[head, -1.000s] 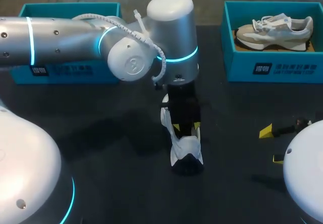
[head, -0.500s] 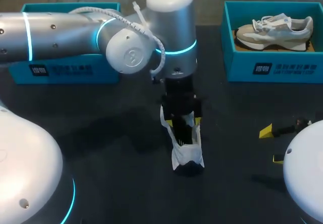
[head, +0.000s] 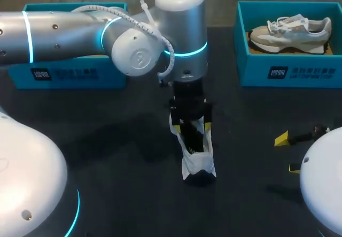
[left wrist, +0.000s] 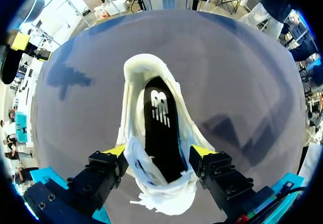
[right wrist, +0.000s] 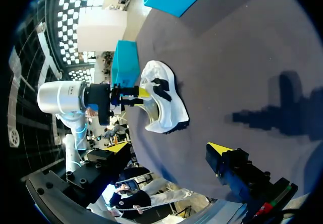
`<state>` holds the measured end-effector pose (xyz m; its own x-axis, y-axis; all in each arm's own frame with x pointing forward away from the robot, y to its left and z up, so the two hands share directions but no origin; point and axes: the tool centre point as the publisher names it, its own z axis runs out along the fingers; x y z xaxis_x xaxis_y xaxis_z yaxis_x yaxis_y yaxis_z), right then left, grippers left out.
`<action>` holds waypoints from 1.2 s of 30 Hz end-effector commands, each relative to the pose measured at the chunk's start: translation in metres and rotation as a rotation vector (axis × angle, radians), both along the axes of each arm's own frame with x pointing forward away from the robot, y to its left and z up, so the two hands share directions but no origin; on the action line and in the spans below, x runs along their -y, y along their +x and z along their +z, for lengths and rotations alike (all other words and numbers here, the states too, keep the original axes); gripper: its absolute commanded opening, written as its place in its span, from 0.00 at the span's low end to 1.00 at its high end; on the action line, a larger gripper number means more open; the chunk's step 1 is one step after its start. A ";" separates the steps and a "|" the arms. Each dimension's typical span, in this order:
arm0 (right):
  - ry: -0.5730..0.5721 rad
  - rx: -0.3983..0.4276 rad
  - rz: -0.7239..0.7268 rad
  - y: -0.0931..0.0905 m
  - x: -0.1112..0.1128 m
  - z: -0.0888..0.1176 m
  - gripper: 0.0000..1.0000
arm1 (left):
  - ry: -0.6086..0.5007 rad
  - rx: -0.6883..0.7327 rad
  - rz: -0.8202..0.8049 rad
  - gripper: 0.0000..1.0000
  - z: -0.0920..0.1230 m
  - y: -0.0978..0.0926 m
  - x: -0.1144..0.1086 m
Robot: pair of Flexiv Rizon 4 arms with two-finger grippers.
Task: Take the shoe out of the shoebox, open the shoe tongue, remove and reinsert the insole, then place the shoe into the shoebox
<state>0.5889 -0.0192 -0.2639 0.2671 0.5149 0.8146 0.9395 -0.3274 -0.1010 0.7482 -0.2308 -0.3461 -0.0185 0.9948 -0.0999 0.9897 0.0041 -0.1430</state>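
- Yellow tips of the left gripper [left wrist: 159, 151] press both flanks of the shoe [left wrist: 132, 114], clamping its laced end on the table [left wrist: 242, 82].
- Shoe's long axis runs back from it toward the robot, heel nearest; the black insole [left wrist: 160, 128] lies inside.
- Right gripper [right wrist: 169, 151] hangs agape and empty, well apart.

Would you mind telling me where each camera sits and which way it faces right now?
Head view: above and behind, looking down on the black table; left arm and right arm show.
Left wrist view: on the left wrist, looking down into the white sneaker and its black insole; left tool shows.
Right wrist view: on the right wrist, facing across the table; right tool shows, open.
Shared: all three see the white sneaker.
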 end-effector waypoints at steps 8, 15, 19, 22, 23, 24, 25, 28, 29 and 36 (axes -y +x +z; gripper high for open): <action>-0.004 0.001 -0.003 -0.002 0.000 0.002 1.00 | -0.030 0.039 0.037 0.70 0.019 0.020 -0.008; -0.004 0.001 -0.003 -0.002 0.000 0.002 1.00 | -0.057 0.076 0.044 0.69 0.042 0.034 -0.012; -0.004 0.001 -0.003 -0.002 0.000 0.002 1.00 | -0.077 0.102 0.052 0.44 0.052 0.045 -0.008; -0.004 0.001 -0.003 -0.002 0.000 0.002 1.00 | -0.085 0.113 0.050 0.35 0.053 0.050 0.000; -0.004 0.001 -0.003 -0.002 0.000 0.002 1.00 | -0.087 0.113 0.048 0.34 0.052 0.051 0.002; -0.004 0.001 -0.003 -0.002 0.000 0.002 1.00 | -0.091 0.112 0.044 0.31 0.050 0.051 0.004; -0.004 0.001 -0.003 -0.002 0.000 0.002 1.00 | -0.095 0.111 0.040 0.29 0.047 0.052 0.007; -0.004 0.001 -0.003 -0.002 0.000 0.002 1.00 | -0.102 0.102 0.030 0.28 0.038 0.050 0.013; -0.004 0.001 -0.003 -0.002 0.000 0.002 1.00 | -0.104 0.096 0.029 0.27 0.036 0.048 0.015; -0.004 0.001 -0.003 -0.002 0.000 0.002 1.00 | -0.098 0.053 0.010 0.21 0.018 0.035 0.016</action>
<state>0.5889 -0.0191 -0.2639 0.2669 0.5150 0.8146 0.9395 -0.3273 -0.1009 0.7823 -0.2437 -0.3201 -0.0225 0.9808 -0.1939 0.9961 0.0055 -0.0881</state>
